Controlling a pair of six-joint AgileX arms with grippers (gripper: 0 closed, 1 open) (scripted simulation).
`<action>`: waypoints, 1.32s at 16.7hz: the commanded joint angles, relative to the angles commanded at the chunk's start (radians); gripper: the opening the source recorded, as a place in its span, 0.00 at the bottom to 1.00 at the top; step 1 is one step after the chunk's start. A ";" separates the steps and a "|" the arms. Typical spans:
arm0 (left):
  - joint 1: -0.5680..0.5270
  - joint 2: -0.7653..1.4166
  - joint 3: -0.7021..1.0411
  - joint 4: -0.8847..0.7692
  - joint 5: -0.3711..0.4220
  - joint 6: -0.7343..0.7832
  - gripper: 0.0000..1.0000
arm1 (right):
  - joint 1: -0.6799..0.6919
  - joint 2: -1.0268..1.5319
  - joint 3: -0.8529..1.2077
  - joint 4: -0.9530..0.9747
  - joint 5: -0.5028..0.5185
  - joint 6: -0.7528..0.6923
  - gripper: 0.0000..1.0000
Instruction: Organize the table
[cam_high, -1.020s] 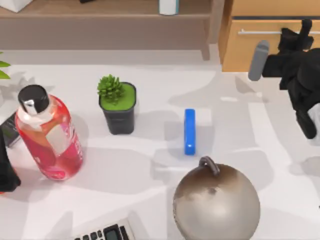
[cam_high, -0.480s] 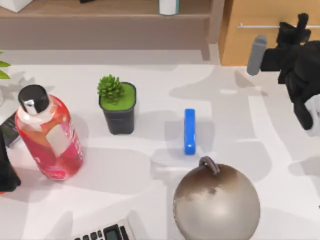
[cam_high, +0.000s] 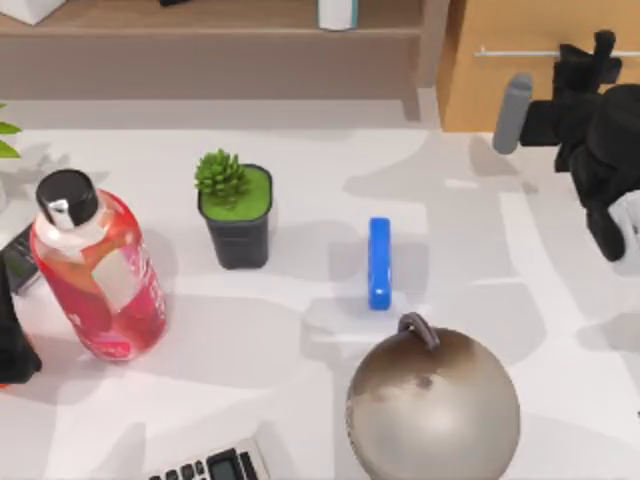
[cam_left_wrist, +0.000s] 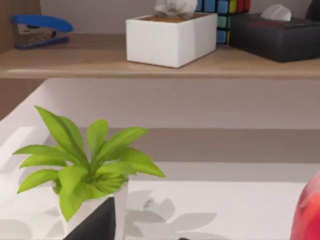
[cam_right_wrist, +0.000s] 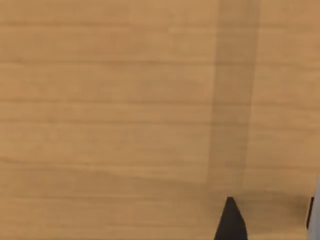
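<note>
top view: overhead, looking down on the table (cam_high: 300, 380), with the wooden shelf (cam_high: 200, 25) and drawer unit (cam_high: 480, 90) along its far edge. left wrist view: low, near the tabletop, facing level toward the shelf (cam_left_wrist: 150, 62), close to a leafy potted plant (cam_left_wrist: 85, 165). both take in the shelf and the red bottle (cam_high: 95, 270) (cam_left_wrist: 310, 215). right wrist view: pressed close to an orange-wood panel (cam_right_wrist: 125, 100), matching the drawer unit's front.

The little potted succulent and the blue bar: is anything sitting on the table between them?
Nothing. In the top view, only bare table lies between the potted succulent and the blue bar.
</note>
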 joint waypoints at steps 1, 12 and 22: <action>0.000 0.000 0.000 0.000 0.000 0.000 1.00 | 0.000 0.000 0.000 0.000 0.000 0.000 0.68; 0.000 0.000 0.000 0.000 0.000 0.000 1.00 | 0.000 0.000 0.000 0.000 0.000 0.000 1.00; 0.000 0.000 0.000 0.000 0.000 0.000 1.00 | 0.021 -0.057 -0.135 0.059 0.015 0.012 1.00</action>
